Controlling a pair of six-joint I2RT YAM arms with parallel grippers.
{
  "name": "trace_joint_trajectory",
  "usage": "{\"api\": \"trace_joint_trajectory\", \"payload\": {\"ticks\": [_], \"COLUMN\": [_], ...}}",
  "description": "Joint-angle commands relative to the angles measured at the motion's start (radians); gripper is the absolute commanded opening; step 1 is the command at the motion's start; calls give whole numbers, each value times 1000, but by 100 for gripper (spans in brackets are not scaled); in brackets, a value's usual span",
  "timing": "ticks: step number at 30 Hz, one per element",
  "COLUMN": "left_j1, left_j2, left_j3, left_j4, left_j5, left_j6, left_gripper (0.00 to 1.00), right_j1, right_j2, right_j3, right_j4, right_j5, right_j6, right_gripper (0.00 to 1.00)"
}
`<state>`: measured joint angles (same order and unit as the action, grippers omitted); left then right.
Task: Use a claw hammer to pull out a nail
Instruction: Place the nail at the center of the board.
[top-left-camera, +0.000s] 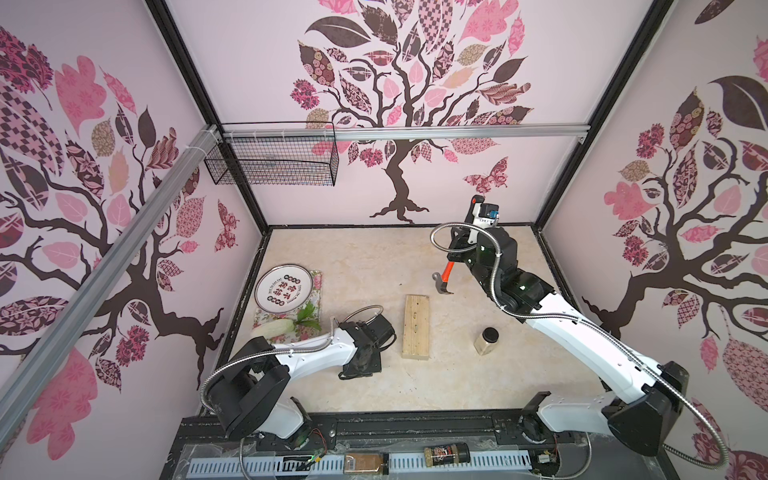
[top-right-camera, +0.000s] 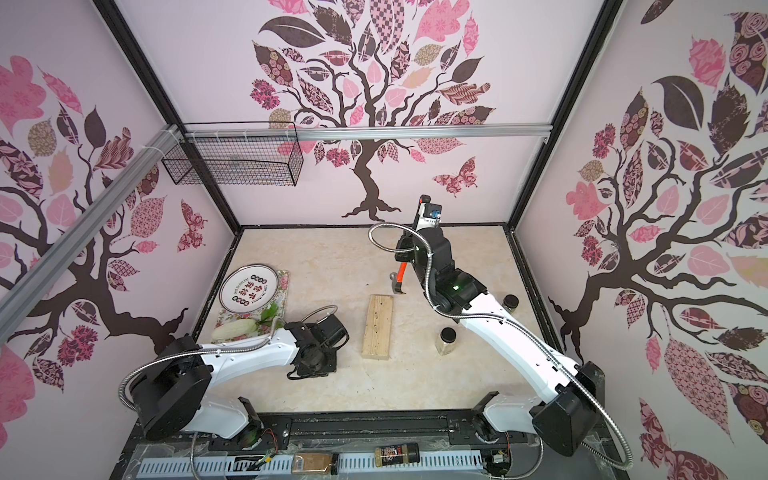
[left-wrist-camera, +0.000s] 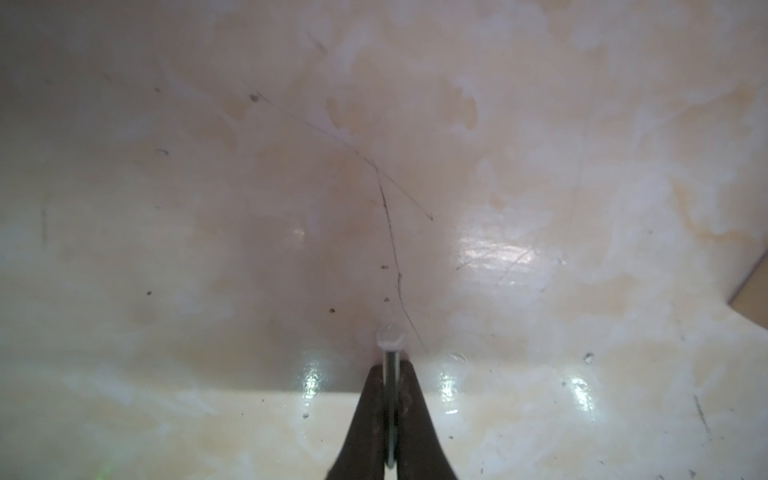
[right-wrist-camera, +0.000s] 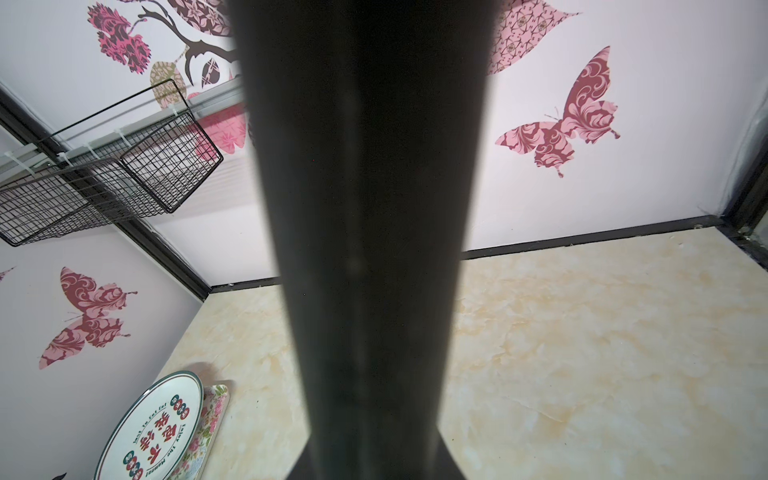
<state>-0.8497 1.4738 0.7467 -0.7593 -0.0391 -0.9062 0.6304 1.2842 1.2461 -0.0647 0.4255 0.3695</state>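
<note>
- Currently, with the far wall at 12 o'clock in both top views, the right end effector (top-left-camera: 459, 245) is pressed together on the black rubber handle of the claw hammer (top-left-camera: 446, 275), which has a shiny steel curved-claw head and an orange neck.
- The claw hammer hangs head-down with its handle tilted up toward 1 o'clock. Its head is near the far end of the pale rectangular wooden block (top-left-camera: 416, 326), at about 1 o'clock from it and apart from it.
- I cannot tell whether the head touches the marbled beige worktop (top-left-camera: 353, 257).
- In the right wrist view the dark handle fills the middle of the picture, and the dark fingertips just show on both sides of it at the bottom edge.
- The wooden block lies flat near the worktop centre, long axis running 12 to 6, with a few small dark marks along its top face.
- The left end effector (left-wrist-camera: 390, 370) is at 9 o'clock from the block, pointing down just above the worktop. Its dark fingers (left-wrist-camera: 370, 407) are pinching a thin silver round-headed nail (left-wrist-camera: 390, 338), whose head sticks out past the fingertips.
- A round white plate with a green rim and red characters (top-left-camera: 284, 288) sits at 10 o'clock on a floral tray (top-left-camera: 316, 291).
- A pale oblong vegetable with green leaves (top-left-camera: 270, 328) lies at the tray's near end.
- A clear glass jar with a black lid (top-left-camera: 487, 340) stands at 4 o'clock from the block, well apart from it.
- A black wire basket (top-left-camera: 274, 160) hangs on the rail at 11 o'clock.
</note>
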Motion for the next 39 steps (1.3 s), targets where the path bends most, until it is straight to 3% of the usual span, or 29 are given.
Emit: {"api": "trace_joint_trajectory", "payload": {"ticks": [1, 12, 19, 23, 32, 39], "left_j1": [-5, -6, -6, -7, -7, 0], "left_j2": [37, 22, 29, 27, -43, -133], "left_j3": [-10, -17, 3, 19, 109, 164], "left_j4": [-4, 12, 8, 5, -16, -22], "left_j5": [-16, -5, -19, -22, -23, -13], "left_j6": [-19, -20, -5, 9, 83, 135], "left_gripper": [11, 13, 20, 27, 54, 65], "right_j1": [-8, -11, -13, -13, -12, -12], "right_j2": [-68, -66, -60, -59, -54, -40], "right_j3": [29, 38, 39, 39, 48, 57], "right_j4": [74, 63, 61, 57, 49, 45], "right_j5": [21, 44, 36, 36, 29, 19], "right_j6": [-4, -9, -6, -7, 0, 8], "right_gripper": [10, 11, 11, 11, 11, 11]}}
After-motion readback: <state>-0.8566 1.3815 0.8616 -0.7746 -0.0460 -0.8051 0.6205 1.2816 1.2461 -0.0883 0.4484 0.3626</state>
